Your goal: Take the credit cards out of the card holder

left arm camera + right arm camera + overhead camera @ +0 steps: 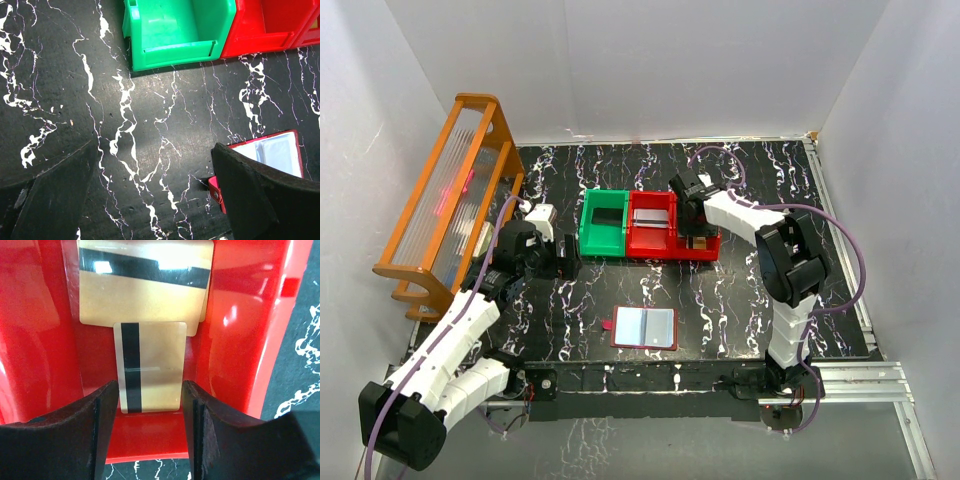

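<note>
Quick headcount. Credit cards: four I'm sure of, two gold with a black stripe, the upper card (145,295) and the lower card (150,367), plus a silver one in the middle red bin and a black one in the green bin. A thin edge pokes out behind the upper one, could be another, honestly can't tell. Card holder (644,327): just one, lying open. Bins: three total, one green bin (603,222) and two red, the middle red bin (651,225) and the right red bin (704,252). One orange rack (450,200). Two robot arms, left arm (460,340) and right arm (790,290). One desk (570,310).
</note>
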`<control>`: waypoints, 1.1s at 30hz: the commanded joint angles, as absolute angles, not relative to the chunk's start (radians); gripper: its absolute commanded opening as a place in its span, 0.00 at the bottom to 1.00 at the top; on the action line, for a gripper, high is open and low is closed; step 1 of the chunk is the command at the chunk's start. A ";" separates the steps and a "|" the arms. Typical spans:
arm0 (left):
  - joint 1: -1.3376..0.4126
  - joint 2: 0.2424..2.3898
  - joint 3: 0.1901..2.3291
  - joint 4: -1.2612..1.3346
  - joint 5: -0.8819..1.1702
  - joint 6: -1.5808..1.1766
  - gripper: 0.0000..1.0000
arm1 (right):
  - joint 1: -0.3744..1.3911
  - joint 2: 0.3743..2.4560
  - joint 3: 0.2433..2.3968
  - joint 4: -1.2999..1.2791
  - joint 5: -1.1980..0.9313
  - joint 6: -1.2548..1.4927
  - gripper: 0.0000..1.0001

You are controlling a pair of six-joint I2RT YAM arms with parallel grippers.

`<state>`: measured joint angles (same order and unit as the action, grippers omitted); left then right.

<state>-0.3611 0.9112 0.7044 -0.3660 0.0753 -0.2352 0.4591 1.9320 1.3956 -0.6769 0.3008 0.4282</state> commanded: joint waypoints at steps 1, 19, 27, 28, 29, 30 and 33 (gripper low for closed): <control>-0.355 0.910 0.705 -0.360 0.092 -0.224 0.99 | 0.467 1.911 1.386 -0.652 0.323 0.454 0.53; -0.355 0.917 0.705 -0.359 0.104 -0.222 0.99 | 0.478 2.034 1.355 -0.605 0.295 0.469 0.59; -0.356 0.920 0.705 -0.357 0.112 -0.221 0.99 | 0.478 1.962 1.352 -0.575 0.306 0.460 0.42; -0.355 0.922 0.704 -0.357 0.113 -0.221 0.99 | 0.478 1.941 1.365 -0.571 0.304 0.454 0.43; -0.355 0.925 0.705 -0.357 0.115 -0.221 0.99 | 0.478 1.924 1.382 -0.568 0.301 0.447 0.43; -0.354 0.926 0.705 -0.357 0.116 -0.221 0.99 | 0.476 1.907 1.401 -0.568 0.299 0.437 0.43; -0.354 0.929 0.707 -0.359 0.118 -0.222 0.99 | 0.474 1.878 1.472 -0.575 0.303 0.413 0.43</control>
